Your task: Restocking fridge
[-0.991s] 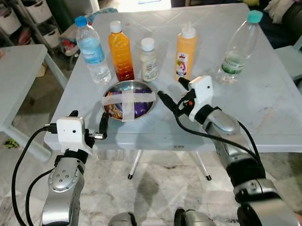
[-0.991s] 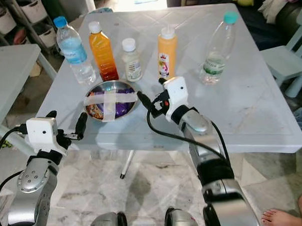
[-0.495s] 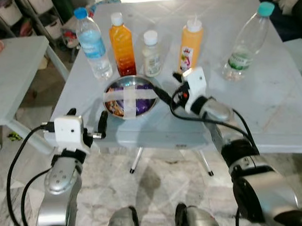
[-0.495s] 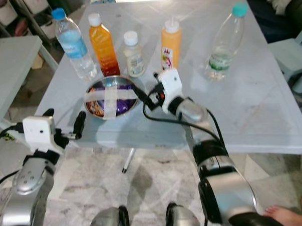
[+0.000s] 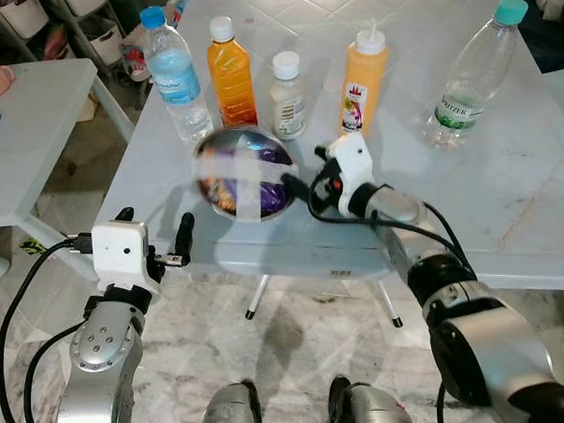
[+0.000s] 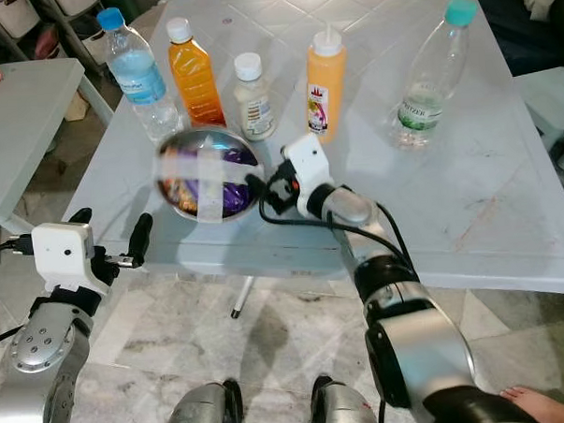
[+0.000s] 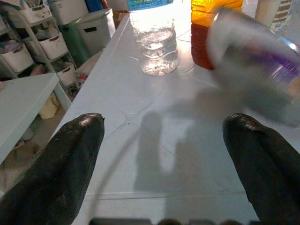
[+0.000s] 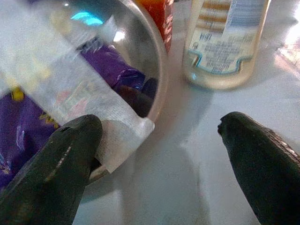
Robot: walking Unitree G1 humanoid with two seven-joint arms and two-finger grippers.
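Observation:
A steel bowl (image 5: 243, 171) crossed with white tape and holding purple packets sits near the front of the white table (image 5: 507, 211); it looks blurred and tipped. My right gripper (image 5: 306, 169) is open at the bowl's right rim. In the right wrist view one finger (image 8: 56, 168) touches the taped rim of the bowl (image 8: 93, 70), and the other finger (image 8: 262, 164) hovers over bare table. My left gripper (image 5: 154, 225) is open at the table's front left edge, holding nothing. In the left wrist view the bowl (image 7: 258, 70) is a blur ahead.
Behind the bowl stand a blue-capped water bottle (image 5: 176, 80), an orange juice bottle (image 5: 231, 73), a small white bottle (image 5: 287, 97), an orange squeeze bottle (image 5: 362, 81) and a teal-capped clear bottle (image 5: 473, 77). A second white table (image 5: 25, 120) stands at left.
The camera has shifted. My right gripper has moved left up to the bowl's right rim, and the bowl now looks tipped and blurred. My left gripper has stayed at the table edge.

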